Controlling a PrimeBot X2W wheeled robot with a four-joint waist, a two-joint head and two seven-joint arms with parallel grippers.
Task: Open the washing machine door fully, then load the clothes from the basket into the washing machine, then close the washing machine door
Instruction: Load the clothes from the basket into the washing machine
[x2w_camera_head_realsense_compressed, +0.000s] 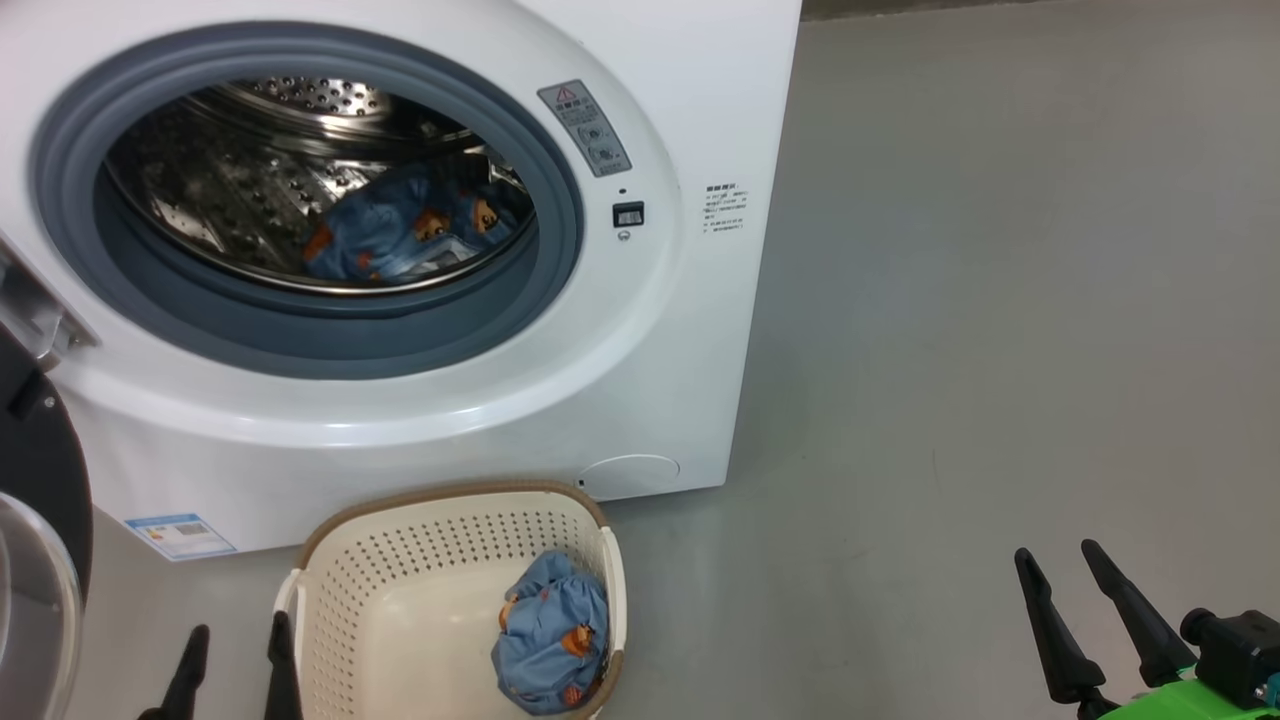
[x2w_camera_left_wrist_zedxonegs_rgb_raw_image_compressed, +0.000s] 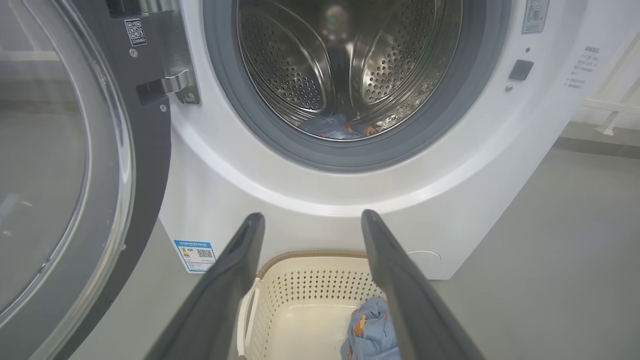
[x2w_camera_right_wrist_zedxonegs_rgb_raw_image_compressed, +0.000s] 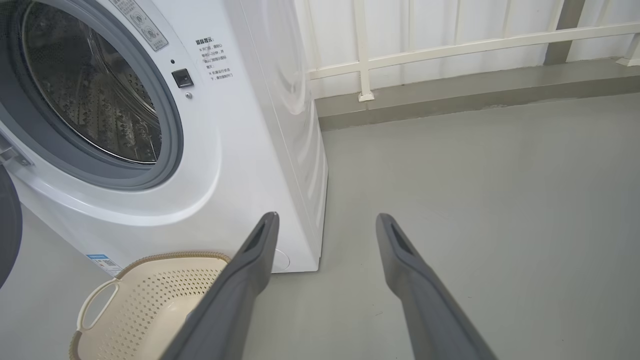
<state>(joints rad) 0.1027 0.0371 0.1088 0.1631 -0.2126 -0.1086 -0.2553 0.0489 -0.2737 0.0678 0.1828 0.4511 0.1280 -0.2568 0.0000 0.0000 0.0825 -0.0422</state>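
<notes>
The white washing machine stands with its black round door swung wide to the left. One light blue printed garment lies inside the steel drum. A second blue bundle sits in the right corner of the cream basket on the floor before the machine. My left gripper is open just left of the basket; in the left wrist view its fingers straddle the basket's rim. My right gripper is open and empty over bare floor at the lower right.
Grey floor spreads to the right of the machine. A white railing runs along the back wall behind it. The open door's glass bowl juts out at the far left, near my left gripper.
</notes>
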